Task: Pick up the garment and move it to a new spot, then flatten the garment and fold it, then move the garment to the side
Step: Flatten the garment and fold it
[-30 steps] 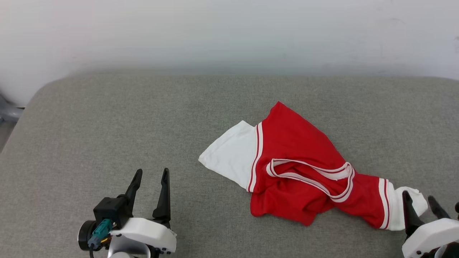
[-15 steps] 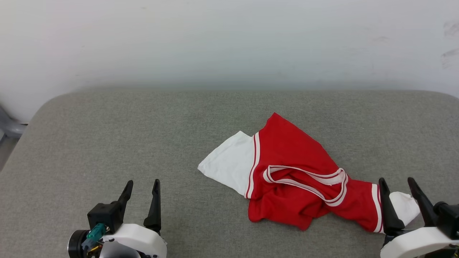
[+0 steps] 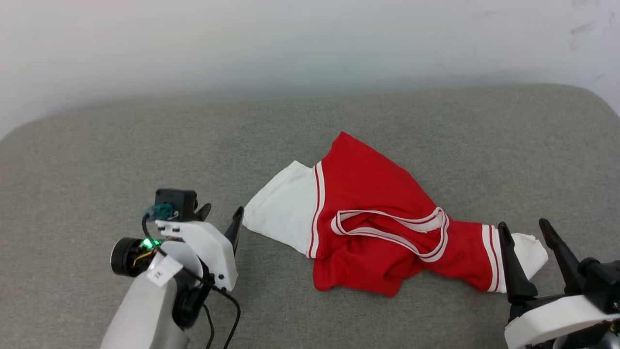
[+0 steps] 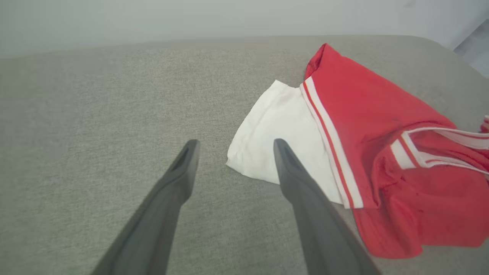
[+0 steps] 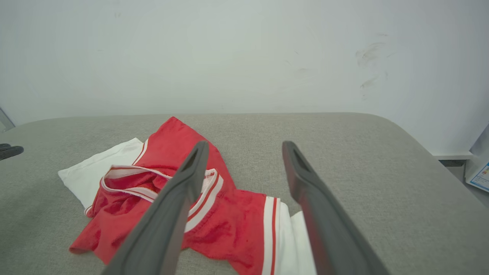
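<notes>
Far left of the shirt the grey cloth bench lies bare up to its rounded back corner, with open room there and behind the shirt as far as the pale wall. My left fingers stand wide apart and hold nothing. One tip is just beside the end of the shirt's left white sleeve, and I cannot tell whether it touches. My own wrist hides part of the other finger. A small white tag on that arm bears a mark too small to read.

The shirt lies crumpled right of the bench's middle, red with two white sleeves and a striped collar looped on top. Its folds hide much of the body, and the lower hem is tucked under. Tiny print inside the collar is too blurred to read.

At the shirt's right end my right fingers are spread wide, empty, one on each side of the other white sleeve's tip. Contact there is unclear. Right of the shirt a strip of bare bench ends in a rounded edge, beyond which a blue-and-white paper is cut off, unreadable.
</notes>
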### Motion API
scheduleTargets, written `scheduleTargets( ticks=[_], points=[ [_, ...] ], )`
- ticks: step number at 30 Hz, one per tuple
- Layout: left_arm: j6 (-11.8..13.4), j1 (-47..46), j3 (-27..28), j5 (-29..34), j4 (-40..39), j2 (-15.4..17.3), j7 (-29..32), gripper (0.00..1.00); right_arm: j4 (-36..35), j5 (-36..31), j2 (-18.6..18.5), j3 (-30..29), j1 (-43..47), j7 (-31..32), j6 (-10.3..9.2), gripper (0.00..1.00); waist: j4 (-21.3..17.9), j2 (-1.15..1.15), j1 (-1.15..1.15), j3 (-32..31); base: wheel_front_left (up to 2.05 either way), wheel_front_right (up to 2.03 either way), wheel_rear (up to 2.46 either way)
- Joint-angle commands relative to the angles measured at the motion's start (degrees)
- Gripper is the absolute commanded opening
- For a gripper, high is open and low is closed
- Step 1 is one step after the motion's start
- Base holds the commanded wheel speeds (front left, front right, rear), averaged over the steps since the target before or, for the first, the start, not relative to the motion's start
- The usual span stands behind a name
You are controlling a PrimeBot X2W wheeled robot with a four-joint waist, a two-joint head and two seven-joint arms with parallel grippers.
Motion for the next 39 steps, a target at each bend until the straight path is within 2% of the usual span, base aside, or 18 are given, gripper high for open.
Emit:
scheduleTargets(
  ticks=[1, 5, 6, 9, 16, 17, 18, 20, 26, 33, 39],
  points=[
    [-0.4, -1.9, -0.2, -0.6, 0.8, 0.4, 1.4, 1.0, -0.2, 0.1, 0.2, 0.1, -1.0, -0.1, -0.04, 1.0, -1.7, 0.0, 0.0, 2.4, 0.0, 0.0, 0.0],
    [-1.1, -7.1, -1.2, -1.2, 4.9, 2.0, 8.0, 1.0, 0.3, 0.7, 0.2, 0.0, -2.5, -0.4, -0.04, 1.0, -3.3, 0.0, 0.0, 5.6, 0.0, 0.0, 0.0],
    [-1.1, -9.8, -1.6, -1.4, 7.8, 3.1, 12.6, 1.0, 1.0, 1.2, 0.2, 0.2, -3.4, -0.8, -0.04, 1.0, -4.3, 0.0, 0.0, 7.5, 0.0, 0.0, 0.0],
    [-1.5, -11.9, -2.2, -2.0, 10.5, 4.1, 16.1, 1.0, 1.8, 2.0, 0.3, 0.2, -4.2, -1.2, -0.04, 1.0, -5.1, 0.0, 0.0, 9.1, 0.0, 0.0, 0.0],
    [-2.4, -12.9, -6.7, -4.3, 16.9, 4.4, 27.6, 1.0, 4.0, 3.0, 0.3, 0.3, -5.9, -2.4, -0.04, 1.0, -5.9, 0.0, 0.0, 11.5, 0.0, 0.0, 0.0],
    [-2.6, -12.4, -7.5, -5.2, 17.7, 4.0, 29.5, 0.71, 4.5, 3.3, 0.3, 0.2, -6.0, -2.3, -0.04, 1.0, -6.0, 0.0, 0.0, 11.6, 0.0, 0.0, 0.0],
    [-2.7, -12.1, -8.4, -5.7, 18.2, 3.8, 31.2, 0.29, 4.9, 3.4, 0.3, 0.2, -6.1, -2.4, -0.04, 1.0, -6.0, 0.0, 0.0, 11.7, 0.0, 0.0, 0.0],
    [-2.8, -11.6, -9.6, -7.2, 18.3, 3.5, 32.8, 0.0, 5.4, 3.5, 0.3, 0.1, -6.6, -2.5, -0.04, 1.0, -6.1, 0.0, 0.0, 11.7, 0.0, 0.0, 0.0],
    [-2.6, -11.5, -9.7, -7.3, 15.7, 5.1, 26.4, 0.0, 7.2, 4.0, 0.2, -0.6, -6.4, -2.1, -0.04, 1.0, -5.3, 0.0, 0.0, 10.3, 0.0, 0.0, 0.0],
    [-0.2, -9.2, -6.7, -7.7, 13.1, 6.2, 17.2, 0.0, 9.5, 4.7, 0.2, -3.0, -6.0, -0.7, -0.04, 1.0, -3.3, 0.0, 0.0, 6.8, 0.0, 0.0, 0.0],
    [2.1, -4.8, -4.6, -8.6, 9.4, 7.3, 13.6, 0.0, 11.2, 4.2, 0.2, -5.2, -4.9, 1.4, -0.04, 1.0, -1.7, 0.0, 0.0, 3.8, 0.0, 0.0, 0.0]
  ],
)
